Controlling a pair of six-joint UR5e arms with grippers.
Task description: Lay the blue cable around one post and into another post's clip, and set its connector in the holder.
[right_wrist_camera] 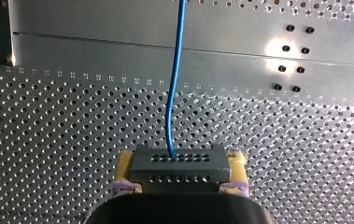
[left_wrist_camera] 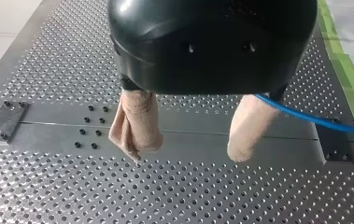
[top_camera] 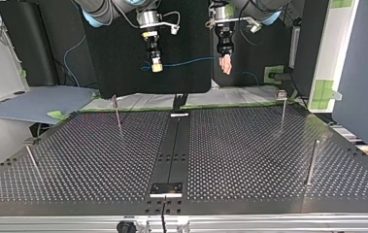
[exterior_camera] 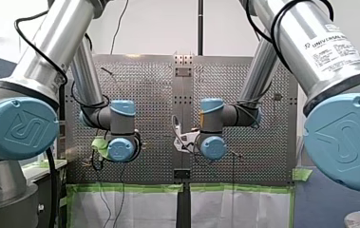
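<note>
Well above table (top_camera: pixel 249 155) and posts (top_camera: pixel 312 162), right fingers (right_wrist_camera: pixel 126 164) pinch connector (right_wrist_camera: pixel 178 169); left fingers (left_wrist_camera: pixel 137 123) spread

This is a robotics lab. A silver industrial left arm (exterior_camera: pixel 44 42) and right arm (exterior_camera: pixel 306 38) with pale blue joint caps reach over a grey perforated metal desk (top_camera: pixel 249 155) carrying thin steel posts (top_camera: pixel 310 162). Green masking tape (exterior_camera: pixel 135 188) edges the desk, near a black backdrop panel (top_camera: pixel 123 48).

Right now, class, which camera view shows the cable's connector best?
The right wrist view: the connector sits close between the fingers, holes visible. Top view: too small to tell; front and left wrist views miss it.
</note>
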